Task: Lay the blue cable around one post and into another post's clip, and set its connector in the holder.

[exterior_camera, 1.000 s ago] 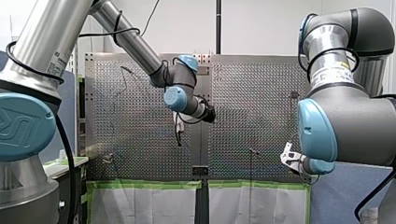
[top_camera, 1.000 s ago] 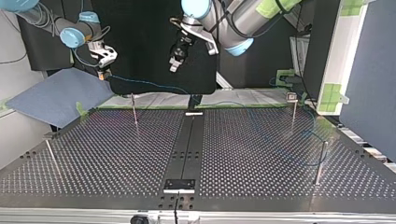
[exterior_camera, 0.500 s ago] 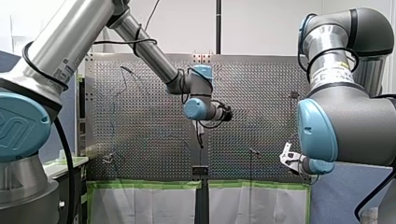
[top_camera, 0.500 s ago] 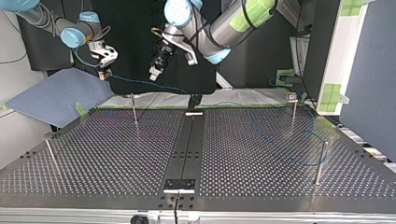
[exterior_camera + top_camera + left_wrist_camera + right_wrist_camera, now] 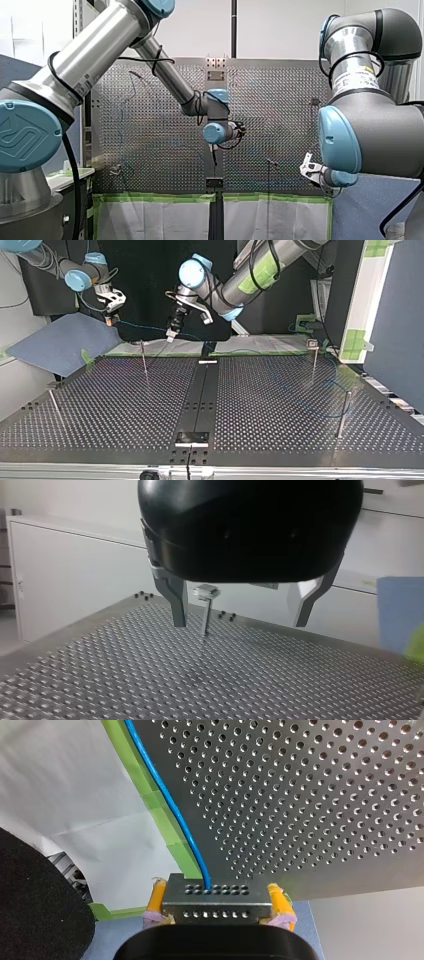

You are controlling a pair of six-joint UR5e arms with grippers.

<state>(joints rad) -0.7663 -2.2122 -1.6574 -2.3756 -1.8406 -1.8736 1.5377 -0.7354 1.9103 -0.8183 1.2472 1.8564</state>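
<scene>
One thin blue cable (image 5: 172,805) — ends in perforated metal connector (image 5: 215,901).

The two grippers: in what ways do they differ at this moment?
My left gripper is open and empty; my right gripper is shut on the connector of the blue cable. The left gripper's fingers are bare metal; the right's carry yellow pads. Both have two fingers.

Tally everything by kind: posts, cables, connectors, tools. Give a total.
posts: 4
cable: 1
connector: 1
tools: 2, the left tool and the right tool
total: 8
</scene>
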